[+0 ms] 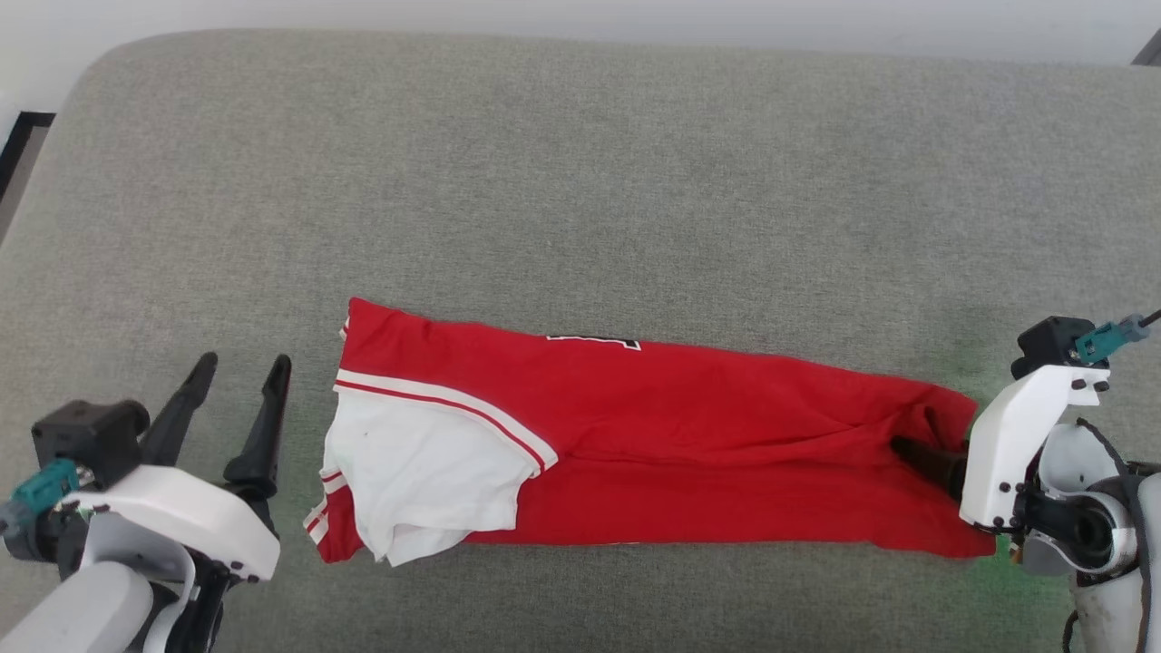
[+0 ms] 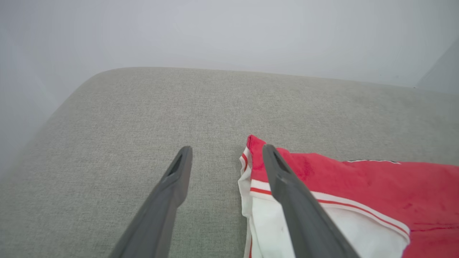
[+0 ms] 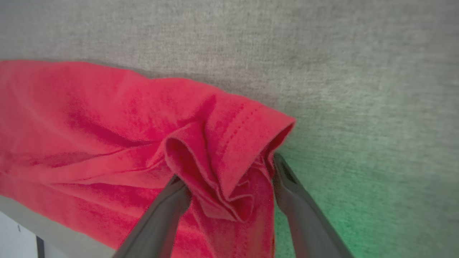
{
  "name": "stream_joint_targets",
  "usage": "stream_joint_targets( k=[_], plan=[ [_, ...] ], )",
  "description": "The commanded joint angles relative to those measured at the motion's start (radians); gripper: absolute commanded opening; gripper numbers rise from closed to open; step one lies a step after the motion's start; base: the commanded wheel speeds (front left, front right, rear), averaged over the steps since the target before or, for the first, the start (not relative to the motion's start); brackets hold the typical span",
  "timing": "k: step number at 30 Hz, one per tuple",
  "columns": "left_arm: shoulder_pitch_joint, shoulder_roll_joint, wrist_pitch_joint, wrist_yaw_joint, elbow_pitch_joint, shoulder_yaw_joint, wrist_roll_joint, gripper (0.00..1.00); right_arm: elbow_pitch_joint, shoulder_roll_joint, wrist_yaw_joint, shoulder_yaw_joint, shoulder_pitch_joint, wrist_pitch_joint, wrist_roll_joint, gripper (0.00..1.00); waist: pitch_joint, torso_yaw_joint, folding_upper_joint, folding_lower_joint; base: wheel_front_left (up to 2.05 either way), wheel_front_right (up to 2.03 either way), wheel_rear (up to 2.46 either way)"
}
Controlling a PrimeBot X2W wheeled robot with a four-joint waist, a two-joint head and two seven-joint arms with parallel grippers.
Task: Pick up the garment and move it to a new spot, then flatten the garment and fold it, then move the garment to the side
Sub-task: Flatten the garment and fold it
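Folding: the soft red T-shirt with white sleeves (image 1: 653,435) lies in a strip. My right pincer (image 3: 229,175) straddles its hem, released; left pincer (image 1: 243,367) gapes alongside. Next: clench, I judge.

Bright, even, diffuse light washes the grey cushion (image 1: 580,163), and shadows barely register. A green glow tints the cushion beside the right gripper (image 3: 229,172). Close up there, the garment (image 3: 89,118) goes soft and slightly blurred. In the left wrist view, the wall (image 2: 229,32) is pale and hazy.
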Motion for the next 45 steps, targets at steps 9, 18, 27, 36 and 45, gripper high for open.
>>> stream_joint_targets(
  k=[9, 18, 27, 36, 45],
  plan=[
    [0.147, -0.164, -0.018, -0.072, 0.037, 0.223, 0.172, 1.00, 0.031, 0.030, 0.001, 0.010, 0.029, 0.032, 0.172, 0.00, -0.034, 0.002, -0.0001, 0.0000, 0.00, 0.00, 0.00],
    [0.258, -0.305, -0.018, -0.186, 0.053, 0.410, 0.307, 1.00, 0.025, -0.038, 0.001, -0.123, 0.032, 0.000, 0.189, 0.00, -0.066, -0.033, -0.0001, 0.0000, 0.00, 0.00, 0.00],
    [0.306, -0.404, -0.017, -0.280, 0.080, 0.520, 0.381, 1.00, 0.075, -0.123, 0.001, -0.296, 0.033, -0.008, 0.115, 0.00, -0.094, -0.065, -0.0001, 0.0000, 0.00, 0.00, 0.00],
    [0.329, -0.495, -0.017, -0.339, 0.130, 0.586, 0.449, 1.00, 0.133, -0.159, 0.001, -0.392, -0.013, -0.004, -0.035, 0.00, -0.122, -0.095, -0.0001, 0.0000, 0.00, 0.00, 0.00],
    [0.333, -0.548, -0.017, -0.368, 0.158, 0.629, 0.473, 1.00, -0.196, -0.054, 0.001, -0.261, 0.087, 0.104, 0.093, 0.00, -0.141, -0.095, -0.0001, 0.0000, 0.00, 0.00, 0.00]
  ],
)
